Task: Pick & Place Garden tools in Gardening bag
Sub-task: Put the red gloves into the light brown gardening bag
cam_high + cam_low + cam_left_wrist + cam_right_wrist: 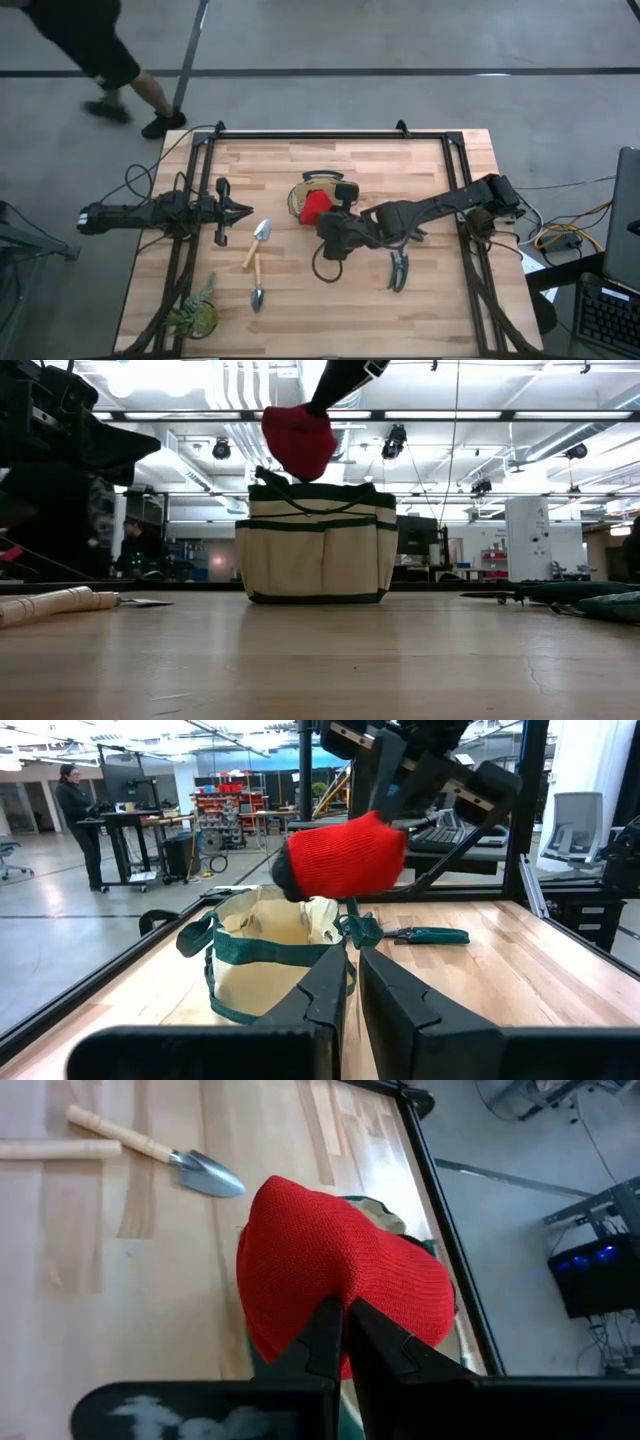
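Holding the red knitted item (340, 1295) pinched between its fingers, the right claw (330, 213) hangs directly over the open mouth of the bag (318, 545), which stands near the table's (440, 300) centre, a little toward twelve o'clock in the overhead view. From table height the red bundle (298, 440) floats clear above the bag's dark rim, not yet inside.

The left claw (243, 211) waits out at nine o'clock of the bag, fingers together and empty, pointing toward it.

Two trowels (258, 243) lie close together at about seven o'clock of the bag, a pair of shears (399, 270) at about four o'clock, and a leafy plant (194, 315) sits farther out at seven o'clock. All of these remain on the wood.

Risks from here, as I judge them: the item is soft and hangs wide, so if released off-centre it could drape over the rim or a loop handle (212, 925) instead of dropping in. Lowering too far could press the fabric wall and tip or shove the light bag. The knit might also cling to the fingers when they part.
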